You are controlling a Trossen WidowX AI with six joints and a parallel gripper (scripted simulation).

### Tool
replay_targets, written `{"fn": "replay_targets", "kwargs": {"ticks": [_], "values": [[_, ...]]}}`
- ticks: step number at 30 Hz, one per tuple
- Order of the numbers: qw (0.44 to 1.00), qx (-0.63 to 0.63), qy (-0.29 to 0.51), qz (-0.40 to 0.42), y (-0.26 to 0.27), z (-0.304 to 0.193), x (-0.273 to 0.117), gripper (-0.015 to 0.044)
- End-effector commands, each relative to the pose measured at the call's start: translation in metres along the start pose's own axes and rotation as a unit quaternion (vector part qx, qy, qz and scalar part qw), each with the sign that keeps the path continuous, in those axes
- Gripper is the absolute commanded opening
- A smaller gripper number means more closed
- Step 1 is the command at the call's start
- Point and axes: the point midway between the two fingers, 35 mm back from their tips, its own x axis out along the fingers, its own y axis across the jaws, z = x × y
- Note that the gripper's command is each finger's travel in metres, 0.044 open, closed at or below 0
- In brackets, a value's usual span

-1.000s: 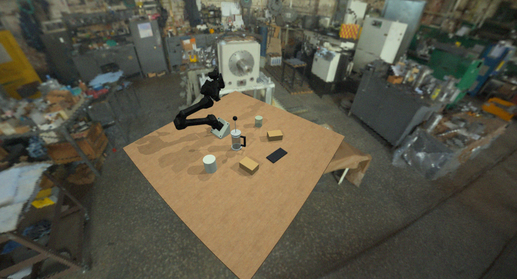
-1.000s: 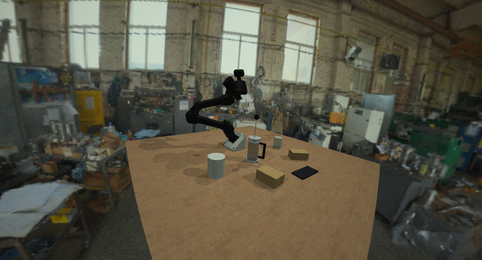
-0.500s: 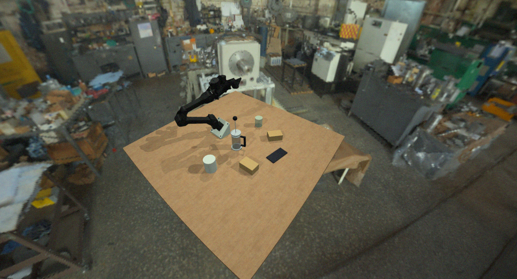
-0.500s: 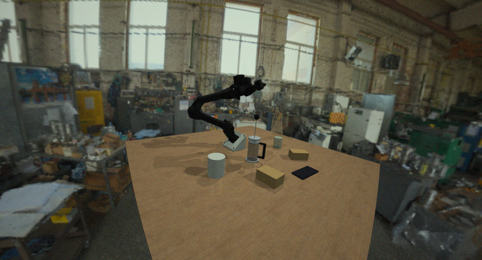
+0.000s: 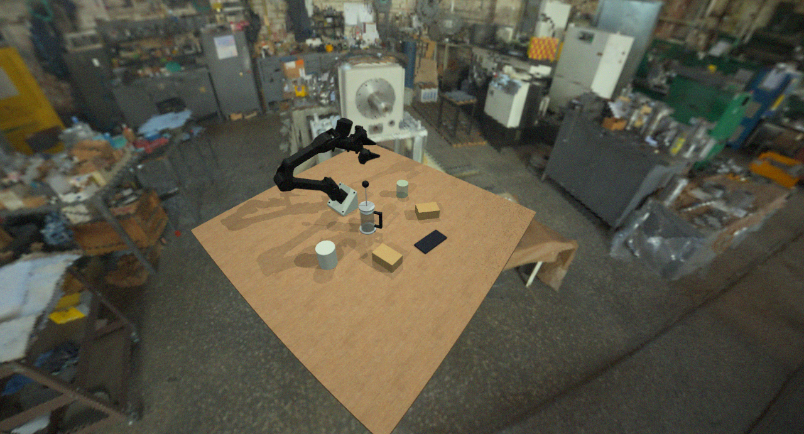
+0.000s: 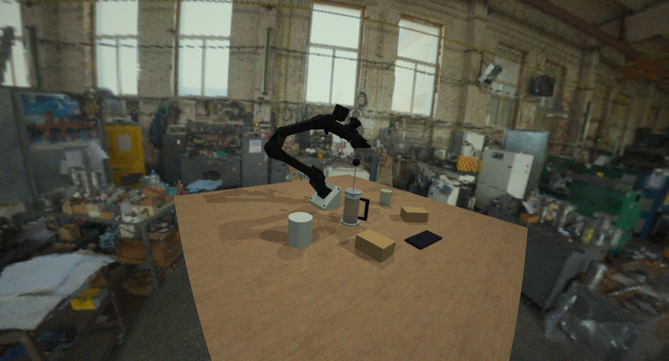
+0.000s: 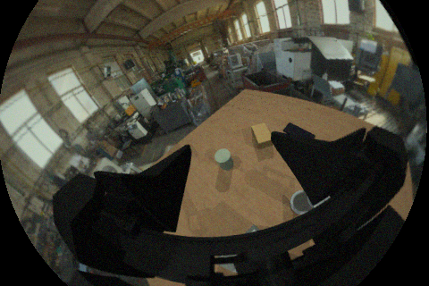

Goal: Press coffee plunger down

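Plunger knob (image 6: 356, 162) is what I'm lining up on: it sits at the top of a thin rod that stands fully raised above the French press (image 6: 352, 207), so nothing of the press stroke is done yet, by my reading. The gripper (image 6: 362, 144) hangs just above and slightly to the right of that knob in the exterior view, apart from it, fingers spread wide and holding nothing. The press stands upright on the counter (image 6: 327, 289) just in front of the arm's base, black handle turned to the right, with a grey cylinder (image 6: 299, 229) to its near left, a tan block (image 6: 374, 244) to its near right, a small green-grey cup (image 6: 384, 197) behind it on the right, and a second tan block (image 6: 414, 213) and a flat black slab (image 6: 423, 239) further right. From the wrist camera I can see the cup and a block between the fingers, and a grey round rim low on the right that I take for the press, though the knob itself I cannot make out there. To do this well I'd centre over the rod first, come straight down along its line, close lightly on the knob, and push vertically; any sideways lean on so tall a rod could, I think, slide or tip the glass body.
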Motion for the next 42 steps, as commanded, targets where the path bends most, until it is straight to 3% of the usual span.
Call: {"fn": "replay_targets", "kwargs": {"ticks": [1,8,14,23,42], "values": [[0.938,0.124,0.042,-0.321,-0.079,-0.024,-0.042,0.0440],[0.896,0.122,-0.020,-0.427,-0.103,-0.010,-0.074,0.0440],[0.874,0.109,-0.073,-0.468,-0.113,0.004,-0.095,0.0440],[0.859,0.150,-0.011,-0.490,-0.125,-0.046,-0.073,0.0440],[0.855,0.151,-0.002,-0.496,-0.139,-0.048,-0.062,0.0440]]}}
